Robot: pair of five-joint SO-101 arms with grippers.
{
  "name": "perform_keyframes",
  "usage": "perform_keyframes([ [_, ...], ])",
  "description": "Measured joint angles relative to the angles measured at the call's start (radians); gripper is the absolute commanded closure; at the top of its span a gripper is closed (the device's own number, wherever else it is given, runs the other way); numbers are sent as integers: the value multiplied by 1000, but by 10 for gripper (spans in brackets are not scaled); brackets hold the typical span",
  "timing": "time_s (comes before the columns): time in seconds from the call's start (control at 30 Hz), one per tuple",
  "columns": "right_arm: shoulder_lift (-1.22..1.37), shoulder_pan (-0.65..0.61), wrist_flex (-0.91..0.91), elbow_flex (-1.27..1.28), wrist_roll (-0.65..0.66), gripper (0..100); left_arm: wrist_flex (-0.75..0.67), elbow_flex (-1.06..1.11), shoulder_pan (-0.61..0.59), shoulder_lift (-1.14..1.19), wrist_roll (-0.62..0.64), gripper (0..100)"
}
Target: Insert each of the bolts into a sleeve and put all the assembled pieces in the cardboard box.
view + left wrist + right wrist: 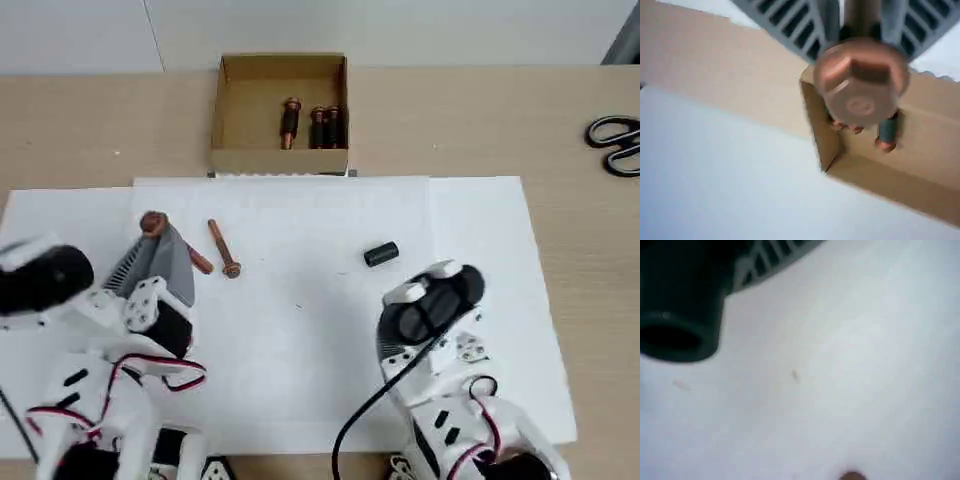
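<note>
already done: three pieces (318, 125) in cardboard box (250, 158), 12 o'clock.
my left gripper (860, 20): squeezing a bolt (860, 82).
my right gripper (725, 270): squeezing a sleeve (677, 315).
left over: spare bolt (222, 248) 9 o'clock, loose sleeve (380, 254) 3 o'clock.

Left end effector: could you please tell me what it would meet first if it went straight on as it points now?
Probably the cardboard box: the left end effector, shut on a bolt, points at its near corner, though depth is unclear.
</note>
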Motion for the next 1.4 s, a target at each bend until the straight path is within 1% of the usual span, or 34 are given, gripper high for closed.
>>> perform_keyframes([
  [0.1, -2, -84, 0, 0, 8, 996, -80, 138, 26, -123, 44, 994],
  [0.2, -11, -161, 0, 0, 57, 996, -115, 216, 43, -153, 107, 994],
  [0.37, -11, -218, -41, 6, 107, 996, -124, 227, 112, -157, 189, 994],
  [0.67, -6, -313, -190, 130, 117, 996, -124, 261, 262, -157, 203, 994],
  [0.83, 0, -322, -247, 173, 120, 996, -124, 262, 315, -157, 203, 994],
  [1.17, -18, -324, -256, 224, 120, 996, -124, 262, 381, -157, 203, 994],
  [1.3, -84, -324, -256, 270, 163, 996, -124, 262, 402, -157, 203, 994],
  [1.4, -87, -324, -267, 270, 176, 996, -124, 262, 407, -157, 203, 994],
])
